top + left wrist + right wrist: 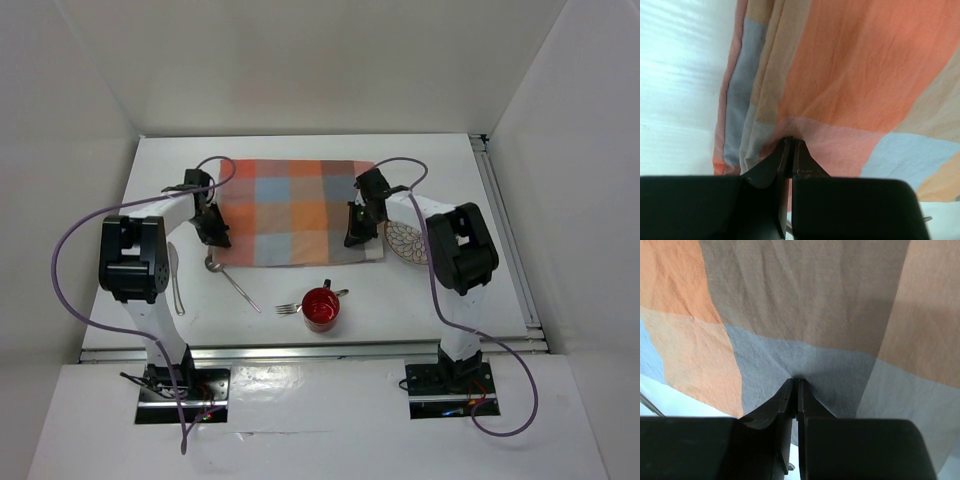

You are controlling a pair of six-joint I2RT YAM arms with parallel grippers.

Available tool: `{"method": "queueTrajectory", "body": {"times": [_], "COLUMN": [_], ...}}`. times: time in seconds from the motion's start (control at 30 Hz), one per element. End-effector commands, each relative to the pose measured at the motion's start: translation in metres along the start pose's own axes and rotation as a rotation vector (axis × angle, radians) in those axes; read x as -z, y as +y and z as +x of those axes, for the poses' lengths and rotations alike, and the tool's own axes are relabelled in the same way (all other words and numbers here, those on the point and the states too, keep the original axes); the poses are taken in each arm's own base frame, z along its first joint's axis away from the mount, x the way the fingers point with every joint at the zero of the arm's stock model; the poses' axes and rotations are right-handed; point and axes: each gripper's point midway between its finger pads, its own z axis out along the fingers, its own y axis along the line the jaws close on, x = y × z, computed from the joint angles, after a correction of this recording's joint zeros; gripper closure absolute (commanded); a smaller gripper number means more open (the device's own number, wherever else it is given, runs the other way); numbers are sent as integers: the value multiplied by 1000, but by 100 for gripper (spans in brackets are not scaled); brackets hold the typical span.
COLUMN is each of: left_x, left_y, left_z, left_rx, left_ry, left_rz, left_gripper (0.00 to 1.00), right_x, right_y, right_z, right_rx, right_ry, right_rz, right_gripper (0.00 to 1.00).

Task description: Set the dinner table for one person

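While the red cup [321, 308], fork [289, 309] and spoon [232, 281] sit low-centre on the white worktop [400, 300] that fills mid-frame, both tools are clamped on the checked cloth [295, 205] just above. The left tool [214, 236] pinches its left edge and the right tool [355, 236] its right edge, with a patterned plate [405, 243] just right of that.
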Motion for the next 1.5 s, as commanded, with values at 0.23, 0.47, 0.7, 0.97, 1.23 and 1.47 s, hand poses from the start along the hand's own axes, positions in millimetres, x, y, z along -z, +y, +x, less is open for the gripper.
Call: {"method": "queueTrajectory", "body": {"times": [0.23, 0.47, 0.7, 0.97, 1.23, 1.47], "left_x": [-2, 15, 36, 56, 98, 110], "left_y": [34, 38, 22, 12, 2, 9], "left_z": [54, 52, 32, 1, -9, 37], "left_rx": [-12, -26, -30, -50, -50, -5], "left_ry": [90, 50, -28, -89, -156, -133], "left_rz": [-145, -181, -151, -175, -139, -111], "left_gripper": [100, 100, 87, 81, 69, 52], "right_x": [13, 16, 18, 16, 44, 111], "right_y": [-22, -22, -6, 4, 24, 50], "right_z": [29, 36, 32, 38, 15, -38], "right_rx": [-27, 9, 40, 47, 80, 98], "right_ry": [0, 7, -2, 8, -67, -276], "right_rz": [84, 82, 65, 56, 34, 39], "right_gripper": [99, 99, 99, 99, 97, 40]}}
